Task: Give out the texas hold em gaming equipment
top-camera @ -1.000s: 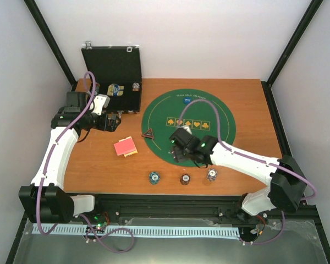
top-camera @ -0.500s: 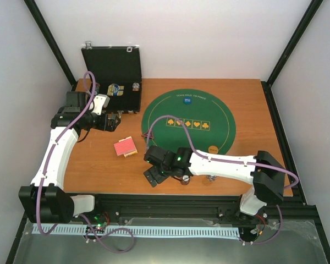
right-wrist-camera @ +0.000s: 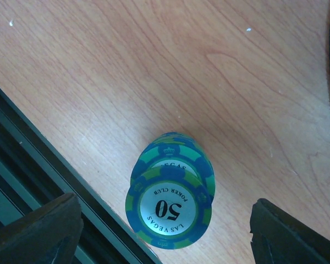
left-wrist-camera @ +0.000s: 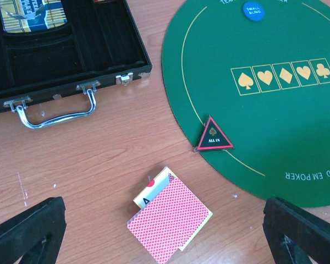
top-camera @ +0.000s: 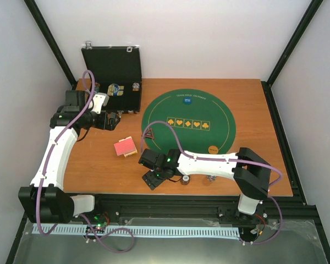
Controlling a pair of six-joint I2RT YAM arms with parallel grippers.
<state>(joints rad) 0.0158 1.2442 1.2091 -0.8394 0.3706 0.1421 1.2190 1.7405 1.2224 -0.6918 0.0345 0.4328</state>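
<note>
Brown wooden table [top-camera: 99, 159], near edge: a chip pick-up seems to be the step in hand.
The left gripper [top-camera: 113, 121] hangs spread wide near the red-backed playing cards [left-wrist-camera: 169, 223]. The right gripper [right-wrist-camera: 165, 231] is spread around the blue-and-green striped poker chip stack [right-wrist-camera: 169, 212] without touching it; next it likely needs to lower and close squarely.
</note>
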